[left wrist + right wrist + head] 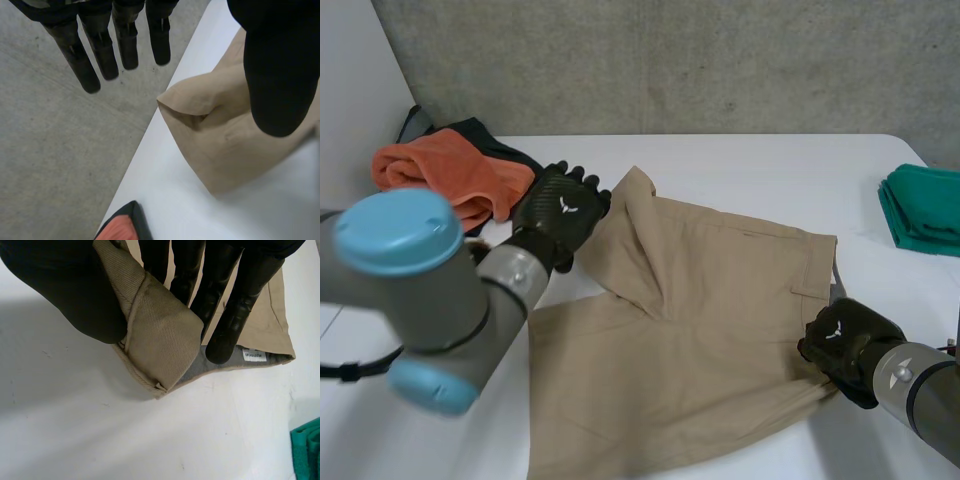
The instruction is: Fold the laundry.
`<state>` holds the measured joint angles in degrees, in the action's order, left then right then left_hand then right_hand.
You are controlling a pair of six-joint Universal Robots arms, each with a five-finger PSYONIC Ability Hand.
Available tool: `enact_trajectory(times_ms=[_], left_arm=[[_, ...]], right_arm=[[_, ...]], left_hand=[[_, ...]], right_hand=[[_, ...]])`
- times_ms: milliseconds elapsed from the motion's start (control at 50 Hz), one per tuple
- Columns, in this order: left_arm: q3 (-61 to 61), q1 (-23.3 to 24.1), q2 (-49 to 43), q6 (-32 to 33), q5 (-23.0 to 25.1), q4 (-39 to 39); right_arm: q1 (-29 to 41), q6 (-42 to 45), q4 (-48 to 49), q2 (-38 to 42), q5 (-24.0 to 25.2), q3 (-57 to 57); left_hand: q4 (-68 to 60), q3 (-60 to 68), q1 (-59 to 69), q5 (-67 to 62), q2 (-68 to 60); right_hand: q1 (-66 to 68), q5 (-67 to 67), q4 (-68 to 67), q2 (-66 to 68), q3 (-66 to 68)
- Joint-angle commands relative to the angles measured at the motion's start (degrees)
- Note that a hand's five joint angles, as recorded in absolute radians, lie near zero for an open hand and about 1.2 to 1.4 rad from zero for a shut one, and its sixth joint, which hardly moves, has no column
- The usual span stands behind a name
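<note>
The tan twill shorts [720, 330] are seen spread across the middle of the white table [770, 165], with one far corner turned back over the cloth into a raised flap. That corner is not yet met by the left hand [560, 212]. In its wrist view the fingers [100, 55] are held straight and well apart from the thumb [280, 75], the peaked corner sits beside the thumb, and nothing is pinched, so the hand is open.

On the opposite side the waistband edge is taken by the right hand [842, 345]. A doubled fold of twill is clamped between its thumb and fingers, and a small white label [255, 356] shows just beyond the fingertips.

The cloth is judged light and soft, with enough body to keep a crease — neither slippery nor fragile. The hems and waistband look thicker and stiffer, so a hold is best taken there, at a corner, rather than in the loose middle. If only one side is lifted, the whole garment may be dragged over the smooth tabletop.

A crumpled orange towel [440, 170] is seen beside the left hand, and a folded green cloth [925, 210] lies at the far right, well apart.
</note>
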<state>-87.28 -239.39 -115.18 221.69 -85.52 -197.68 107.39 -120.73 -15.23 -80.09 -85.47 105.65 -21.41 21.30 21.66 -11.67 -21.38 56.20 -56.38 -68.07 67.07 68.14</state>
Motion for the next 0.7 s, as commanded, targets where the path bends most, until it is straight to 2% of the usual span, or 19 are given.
enact_trajectory(times_ms=[20, 100, 200, 280, 360, 540, 700], left_arm=[[17.48, -4.33, -15.59, -7.05, 2.64, 3.78], [27.76, -5.03, -22.36, -12.68, 3.34, 8.09], [40.4, -6.97, -29.91, -21.19, 9.83, 17.91], [48.4, -7.06, -34.48, -27.95, 13.71, 22.59], [54.48, -7.14, -38.27, -32.36, 15.3, 24.62], [65.66, -6.88, -46.01, -32.81, 15.65, 31.91], [66.8, -6.18, -48.04, -32.81, 15.56, 32.18]], right_arm=[[0.27, -1.96, 1.0, 2.39, 0.04, 0.08], [0.36, -2.58, 1.08, 3.27, 0.04, 0.26], [0.36, -2.84, 1.61, 3.36, -0.22, 0.35], [0.36, -4.16, 2.31, 3.8, -0.31, 0.35], [0.45, -5.39, 2.49, 4.33, -0.4, 0.26], [0.45, -6.45, 2.49, 4.5, -0.57, 0.26], [0.27, -6.45, 2.49, 4.5, -0.57, 0.17]], left_hand=[[-13.69, 13.8, 13.44, -13.44, -13.72], [-14.04, 14.14, 13.78, -13.78, -14.06], [-15.54, 15.65, 15.29, -15.28, -15.57], [-18.24, 18.34, 17.99, -17.98, -18.27], [-18.41, 18.51, 18.16, -18.15, -18.44], [-17.91, 18.01, 17.65, -17.65, -17.93], [-17.07, 17.17, 16.82, -16.81, -17.09]], right_hand=[[23.8, -13.62, -11.93, 12.93, 11.86], [23.8, -13.62, -11.93, 12.93, 11.86], [23.8, -13.62, -11.93, 12.93, 11.86], [23.8, -13.62, -11.93, 12.93, 11.86], [23.8, -13.62, -11.93, 12.93, 11.86], [23.8, -13.62, -11.93, 12.93, 11.86], [23.8, -13.62, -11.93, 12.93, 11.86]])
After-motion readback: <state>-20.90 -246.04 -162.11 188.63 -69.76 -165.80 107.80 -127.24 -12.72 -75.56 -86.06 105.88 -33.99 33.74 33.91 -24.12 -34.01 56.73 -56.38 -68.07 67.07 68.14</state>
